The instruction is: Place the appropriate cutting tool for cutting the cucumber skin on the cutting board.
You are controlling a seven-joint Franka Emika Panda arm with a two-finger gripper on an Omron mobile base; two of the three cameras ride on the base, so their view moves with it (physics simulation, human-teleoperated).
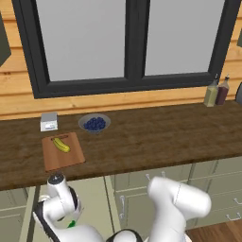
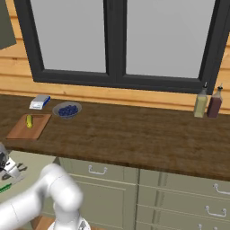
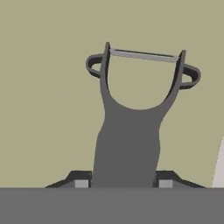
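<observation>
Gripping the peeler [image 3: 127, 135] by its short handle, the gripper [image 3: 120, 183] has its two dark fingertips [image 3: 78, 180] pressed against either side of the grey metal, so the pincer is clamped on the tool; the forked head and thin blade bar project forward over a plain olive surface, an orientation that keeps the cutting edge away from the fingers and free for set-down. In the left base view the hand sits low, below the front edge of the countertop [image 1: 156, 137] and in front of the olive cabinet fronts, well apart from the target. The cutting board [image 1: 61, 153] lies near the left end of the countertop, close to its front edge, with the cucumber [image 1: 61, 144] resting on the board's rear half; the front half is bare and offers room for the tool. A bowl of blue berries [image 1: 95, 124] stands just behind the board's right rear corner, and a small white box [image 1: 48, 121] stands behind its left rear corner. Two bottles [image 1: 216, 91] stand at the far right rear of the countertop, clear of the work. Judgement: the tool is secured, and the remaining work is to raise the hand above the counter edge and carry it over the board; the counter lip is the likely point of collision.
</observation>
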